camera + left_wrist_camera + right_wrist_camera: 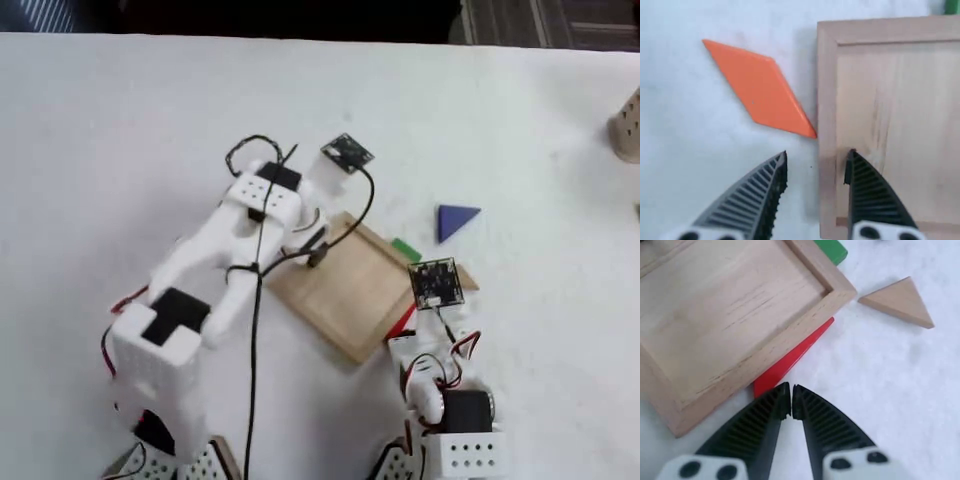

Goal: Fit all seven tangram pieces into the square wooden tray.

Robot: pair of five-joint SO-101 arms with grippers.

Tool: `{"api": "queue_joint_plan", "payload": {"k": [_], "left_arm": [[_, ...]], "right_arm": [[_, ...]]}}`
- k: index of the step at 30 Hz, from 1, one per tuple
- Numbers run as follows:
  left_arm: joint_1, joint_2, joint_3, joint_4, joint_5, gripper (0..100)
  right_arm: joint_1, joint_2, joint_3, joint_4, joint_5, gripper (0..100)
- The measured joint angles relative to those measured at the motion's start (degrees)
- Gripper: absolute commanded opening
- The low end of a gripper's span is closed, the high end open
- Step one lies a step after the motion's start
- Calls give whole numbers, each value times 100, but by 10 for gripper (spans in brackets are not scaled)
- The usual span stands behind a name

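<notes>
The square wooden tray point(350, 292) lies mid-table with nothing inside it. My left gripper point(816, 157) is open and straddles the tray's rim point(826, 90), one finger over the tray floor and one over the table. Just outside that rim lies an orange parallelogram point(760, 90). My right gripper point(791, 391) is shut and empty, close to a red piece point(790, 360) that lies against the tray's outer edge point(790, 335). A green piece point(832, 250) sits at the tray's corner. A wooden triangle point(900, 302) and a blue triangle point(457, 220) rest on the table.
The tabletop is white. A pale perforated object point(628, 125) stands at the far right edge. The left arm point(215, 270) stretches over the table from the front left, trailing a black cable. The right arm's base point(450, 420) is at the front.
</notes>
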Motion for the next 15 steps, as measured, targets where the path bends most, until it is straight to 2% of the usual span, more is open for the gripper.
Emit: {"api": "queue_joint_plan", "payload": {"k": [7, 13, 15], "left_arm": [[-9, 281, -185, 9, -18, 197], [44, 316, -211, 9, -18, 15], [26, 387, -202, -18, -26, 37]], "right_arm": [[0, 0, 0, 0, 0, 18], [0, 0, 0, 0, 0, 18], [0, 0, 0, 0, 0, 18]]}}
